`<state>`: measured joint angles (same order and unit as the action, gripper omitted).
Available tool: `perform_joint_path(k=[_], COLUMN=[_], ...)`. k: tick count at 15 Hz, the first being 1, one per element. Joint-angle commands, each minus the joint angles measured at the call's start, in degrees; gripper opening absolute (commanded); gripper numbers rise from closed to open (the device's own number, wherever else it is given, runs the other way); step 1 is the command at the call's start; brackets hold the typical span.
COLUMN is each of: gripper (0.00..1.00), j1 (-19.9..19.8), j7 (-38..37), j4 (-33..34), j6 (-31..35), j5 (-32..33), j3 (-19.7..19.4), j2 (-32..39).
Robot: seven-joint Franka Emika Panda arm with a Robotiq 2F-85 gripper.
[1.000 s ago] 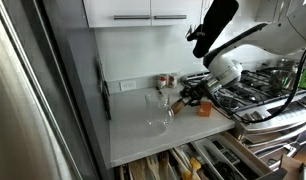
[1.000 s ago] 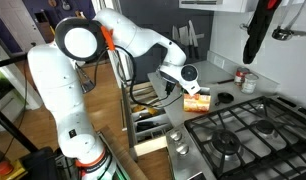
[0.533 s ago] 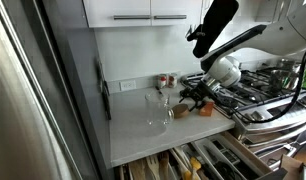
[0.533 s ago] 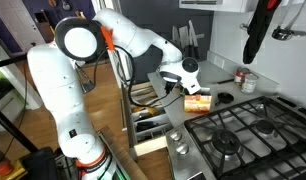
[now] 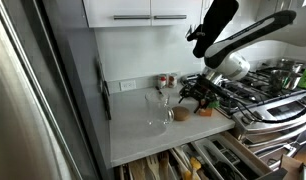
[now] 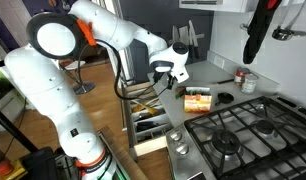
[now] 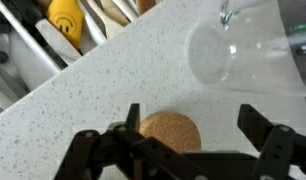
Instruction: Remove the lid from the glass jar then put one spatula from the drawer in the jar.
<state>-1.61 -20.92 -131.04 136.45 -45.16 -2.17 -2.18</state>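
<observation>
The gripper (image 7: 189,125) is hanging wide open just above the white speckled countertop (image 7: 93,100), gripping nothing. The cork lid (image 7: 171,133) is lying flat on the counter beneath the spread jaws. Beyond it, the glass jar (image 7: 233,55) is standing uncovered. Farther off, the drawer (image 7: 38,40) is sitting open, showing wooden and yellow utensils (image 7: 65,15).

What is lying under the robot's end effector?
The round brown lid lies flat on the speckled counter, below the open end effector. The lid's lower edge is covered by the end effector's dark frame.
</observation>
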Motion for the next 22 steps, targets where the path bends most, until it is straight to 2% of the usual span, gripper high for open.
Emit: perform_joint_path(k=[1, 2, 3, 5, 11, 15, 18, 22], gripper=[1.00, 1.00, 1.00, 1.00, 1.00, 1.00, 1.00, 1.00], j1=[0.6, 0.8, 0.4, 0.8, 0.8, 3.9, 6.7, 8.7], j7=[-10.8, -13.0, -8.4, -11.6, -11.9, -10.6, -9.3, -8.9], j4=[-3.5, -3.2, -1.1, -1.5, -2.3, -3.3, -5.0, -6.7], j6=[-10.0, -12.8, -9.4, -12.0, -12.2, -14.4, -13.1, -9.7], j5=[9.6, 12.7, 8.0, 10.9, 11.4, 4.7, -1.4, -3.9], j3=[1.8, 2.6, 1.7, 2.7, 2.8, 5.0, 7.8, 10.1], j2=[-7.0, -8.0, -4.6, -6.5, -7.0, -4.4, -1.7, 3.0])
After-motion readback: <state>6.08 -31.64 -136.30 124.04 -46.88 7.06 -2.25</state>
